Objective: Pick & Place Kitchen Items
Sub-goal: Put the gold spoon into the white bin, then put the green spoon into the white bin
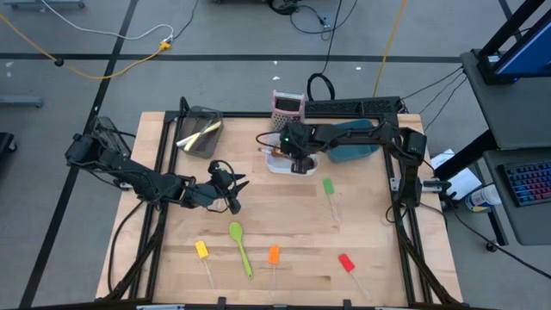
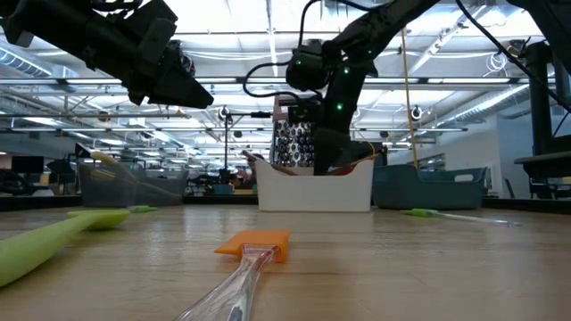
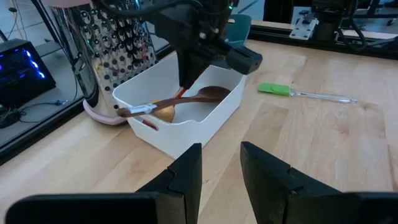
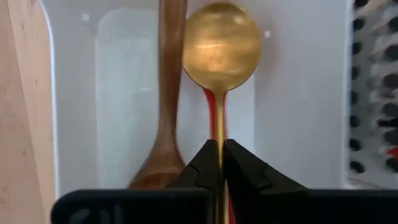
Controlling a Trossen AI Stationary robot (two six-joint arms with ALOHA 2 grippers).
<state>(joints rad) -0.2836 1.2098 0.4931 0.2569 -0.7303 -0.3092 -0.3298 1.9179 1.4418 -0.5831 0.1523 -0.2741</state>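
Observation:
A white bin (image 3: pixel 186 134) stands at the table's far middle, in front of the box grater (image 1: pixel 288 106). A wooden spoon (image 4: pixel 169 93) and a red utensil (image 4: pixel 215 109) lie in it. My right gripper (image 4: pixel 221 146) reaches down into the bin, shut on a gold spoon (image 4: pixel 221 46). My left gripper (image 3: pixel 221 165) hovers open to the bin's left with nothing between its fingers. On the bare table lie a green spatula (image 1: pixel 328 187), a red spatula (image 1: pixel 346 263), an orange spatula (image 1: pixel 274 256), a green spoon (image 1: pixel 238 239) and a yellow spatula (image 1: pixel 201 251). My right gripper pinches the gold spoon's thin handle (image 4: pixel 219 130) between its two fingertips, a little below the bowl. The fingers slant down from above into the white bin. The spoon's bowl faces up, low inside the bin beside the wooden spoon; whether it rests on the bin's floor I cannot tell.
A dark mesh bin (image 1: pixel 200 133) holding utensils stands at the far left, and a teal bin (image 1: pixel 353 142) stands right of the white one. The grater rises close behind the white bin. Bare wood lies between the bins and the near row of utensils.

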